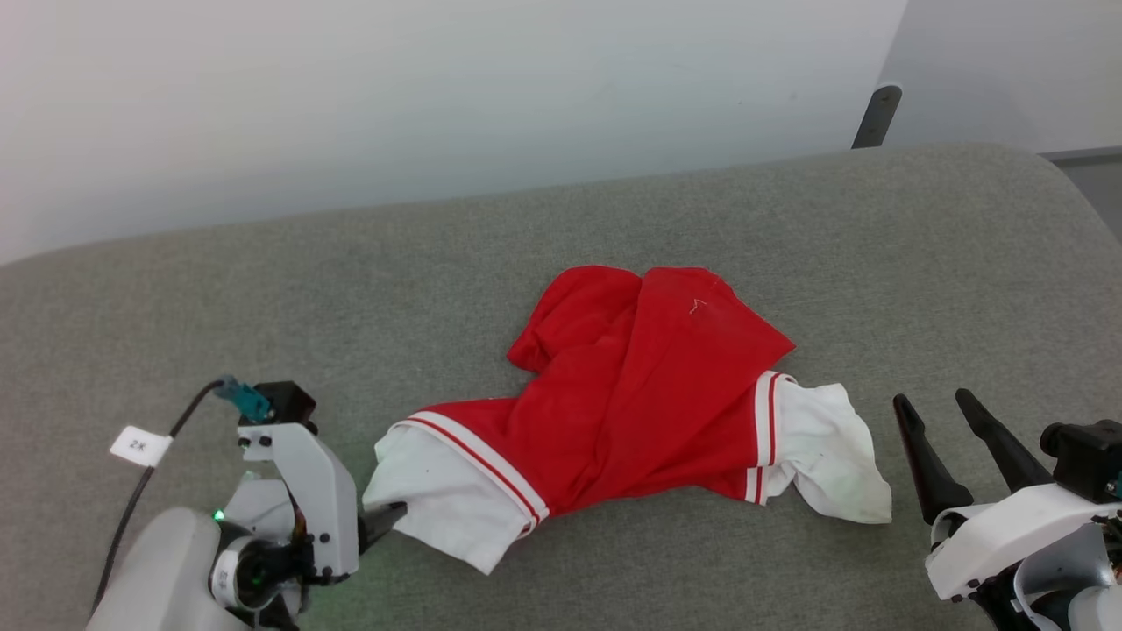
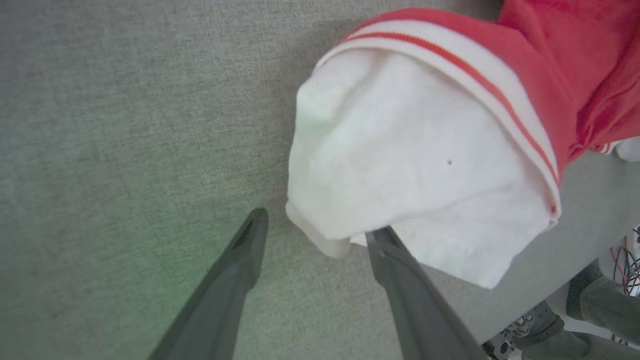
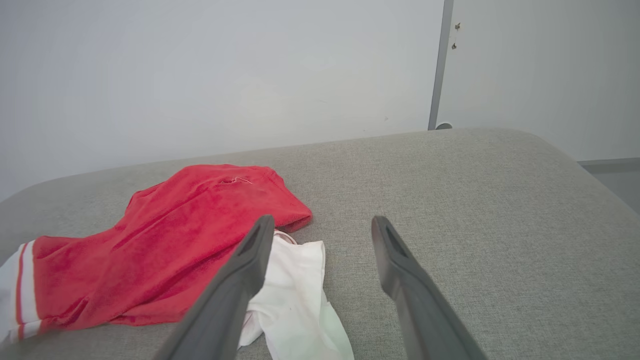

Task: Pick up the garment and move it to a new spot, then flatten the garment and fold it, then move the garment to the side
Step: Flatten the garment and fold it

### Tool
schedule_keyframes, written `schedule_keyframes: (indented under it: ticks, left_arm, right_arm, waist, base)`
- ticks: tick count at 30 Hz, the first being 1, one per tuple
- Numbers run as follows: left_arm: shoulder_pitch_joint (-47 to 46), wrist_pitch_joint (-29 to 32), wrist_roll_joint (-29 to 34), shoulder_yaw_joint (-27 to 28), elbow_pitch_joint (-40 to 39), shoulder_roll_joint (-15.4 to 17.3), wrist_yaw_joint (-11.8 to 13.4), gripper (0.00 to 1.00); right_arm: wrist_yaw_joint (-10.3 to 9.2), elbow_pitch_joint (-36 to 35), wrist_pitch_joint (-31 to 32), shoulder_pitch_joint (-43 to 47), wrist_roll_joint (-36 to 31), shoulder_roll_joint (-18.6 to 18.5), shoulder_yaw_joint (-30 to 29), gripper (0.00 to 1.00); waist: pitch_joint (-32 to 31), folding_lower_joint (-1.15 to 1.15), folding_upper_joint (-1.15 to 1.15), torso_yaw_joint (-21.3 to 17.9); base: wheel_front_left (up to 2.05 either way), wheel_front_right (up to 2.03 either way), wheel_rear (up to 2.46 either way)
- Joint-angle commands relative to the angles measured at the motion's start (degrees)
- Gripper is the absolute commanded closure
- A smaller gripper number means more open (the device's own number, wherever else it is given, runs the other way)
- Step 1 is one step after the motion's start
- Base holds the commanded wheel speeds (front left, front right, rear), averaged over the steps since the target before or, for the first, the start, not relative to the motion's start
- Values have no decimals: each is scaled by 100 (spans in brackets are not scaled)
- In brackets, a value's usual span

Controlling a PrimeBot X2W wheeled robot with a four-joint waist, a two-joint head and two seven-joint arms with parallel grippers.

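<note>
1. Dark fingers (image 2: 225,290) of the left gripper (image 2: 317,230) stand wide apart, low over the grey fabric-covered surface (image 2: 125,125). The hem corner of a white sleeve (image 2: 400,165) pokes into the gap between them. One finger touches that cloth or lies just under it, but nothing is pinched.
2. On the other side, the right gripper (image 1: 933,401) is spread just as wide and holds nothing. It hovers just beside the other white sleeve (image 1: 833,456) without touching it.
3. Near the middle of the surface lies the garment (image 1: 640,403), crumpled. Its red body is bunched and lapped over itself, and both sleeves splay toward the robot. Any chest lettering is hidden in the folds.
4. Done so far: judging by how it lies, none of the steps shows as finished. The shirt is neither flat nor folded, and it has not been set aside. Whether this is its first spot or a new one cannot be told.
5. Step in hand, as I read it: the left gripper is lined up to close on the sleeve hem, which would begin a lift or a pull to spread the cloth.
6. Left to do: secure a grip, spread the shirt flat, fold it, and move it to the side.
</note>
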Motion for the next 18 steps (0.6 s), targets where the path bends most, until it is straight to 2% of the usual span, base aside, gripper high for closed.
schedule_keyframes:
  ticks: [1, 2, 3, 10, 18]
  left_arm:
    - [-94, -25, -40, 17, 70, -29, -45, 91]
    - [-94, -25, -40, 17, 70, -29, -45, 91]
    - [-115, -34, -58, 3, 108, -38, -59, 100]
    - [-309, -61, -320, 173, 224, -35, -99, 100]
    - [-744, -277, -460, 522, -19, 84, 41, 100]
  right_arm:
    - [-4, -21, -21, -87, -8, 1, -18, 0]
    - [-4, -21, -21, -87, -8, 1, -18, 0]
    - [-4, -22, -26, -92, -8, 0, -26, 0]
    - [-4, -37, -59, -58, 27, -1, -85, 0]
    - [-4, -71, -71, -53, 27, -6, -137, 0]
  waist:
    - [30, 0, 0, 4]
    - [30, 0, 0, 4]
    - [42, 0, 0, 8]
    - [121, 0, 0, 59]
    - [222, 0, 0, 139]
  base:
    - [0, 0, 0]
    - [0, 0, 0]
    - [0, 0, 0]
    - [0, 0, 0]
    - [0, 0, 0]
